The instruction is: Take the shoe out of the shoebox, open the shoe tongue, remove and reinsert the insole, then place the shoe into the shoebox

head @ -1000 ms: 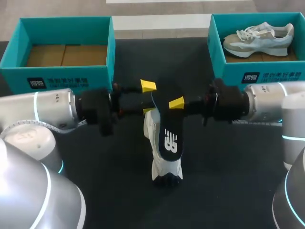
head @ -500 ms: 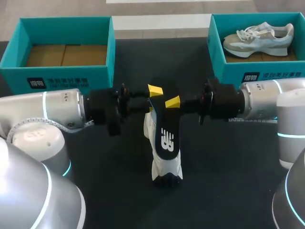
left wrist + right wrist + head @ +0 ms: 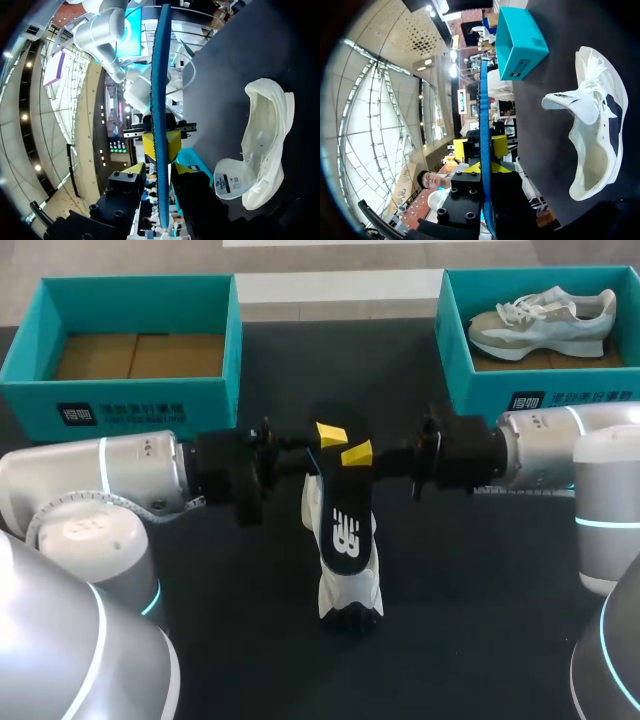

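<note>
– Black table (image 3: 480,620): what is on it, in descending size?
– Two teal boxes at the far edge. The left shoebox (image 3: 120,400) shows a cardboard floor. The right shoebox (image 3: 480,390) contains a grey-white shoe (image 3: 545,315). The white shoe (image 3: 350,590) lies at table centre, tongue folded outward, between both arms.
– Insole position?
– The black insole (image 3: 345,510) is held flat over the white shoe.
– End effectors?
– The right gripper (image 3: 356,453) is clamped on the insole's far end. The left gripper (image 3: 328,433) meets the same end from the opposite side; its grip state cannot be determined.
</note>
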Controlling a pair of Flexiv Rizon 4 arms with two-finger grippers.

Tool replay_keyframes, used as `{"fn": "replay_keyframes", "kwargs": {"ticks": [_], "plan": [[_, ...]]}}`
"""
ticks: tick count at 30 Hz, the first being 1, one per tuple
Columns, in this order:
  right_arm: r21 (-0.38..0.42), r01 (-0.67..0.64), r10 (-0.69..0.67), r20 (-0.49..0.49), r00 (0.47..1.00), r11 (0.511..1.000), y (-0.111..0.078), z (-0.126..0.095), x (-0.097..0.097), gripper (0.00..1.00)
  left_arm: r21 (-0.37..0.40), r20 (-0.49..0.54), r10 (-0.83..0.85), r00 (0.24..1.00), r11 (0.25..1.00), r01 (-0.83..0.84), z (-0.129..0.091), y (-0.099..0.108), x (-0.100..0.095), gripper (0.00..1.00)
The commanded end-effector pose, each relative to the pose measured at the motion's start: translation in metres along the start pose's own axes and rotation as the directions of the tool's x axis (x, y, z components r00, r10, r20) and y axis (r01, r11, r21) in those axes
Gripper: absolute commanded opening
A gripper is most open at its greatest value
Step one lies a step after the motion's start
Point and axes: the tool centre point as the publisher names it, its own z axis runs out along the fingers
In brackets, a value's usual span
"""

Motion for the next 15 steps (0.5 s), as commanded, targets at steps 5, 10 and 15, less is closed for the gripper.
{"fn": "replay_keyframes", "kwargs": {"ticks": [5,10,15], "plan": [[-0.002,0.000,0.000,0.002,1.000,1.000,0.0001,0.0028,-0.0012,0.00,-0.016,-0.004,-0.002,1.000,1.000,0.002,0.0055,0.0000,0.0033,0.23],[-0.004,0.000,0.000,0.003,1.000,1.000,0.0003,0.0030,-0.0008,0.00,-0.016,-0.006,-0.004,1.000,1.000,0.004,0.0069,-0.0002,0.0038,0.15],[-0.005,-0.001,0.001,0.004,1.000,1.000,0.0006,0.0034,-0.0002,0.00,-0.017,-0.008,-0.006,1.000,1.000,0.006,0.0071,0.0003,0.0053,0.02]]}}
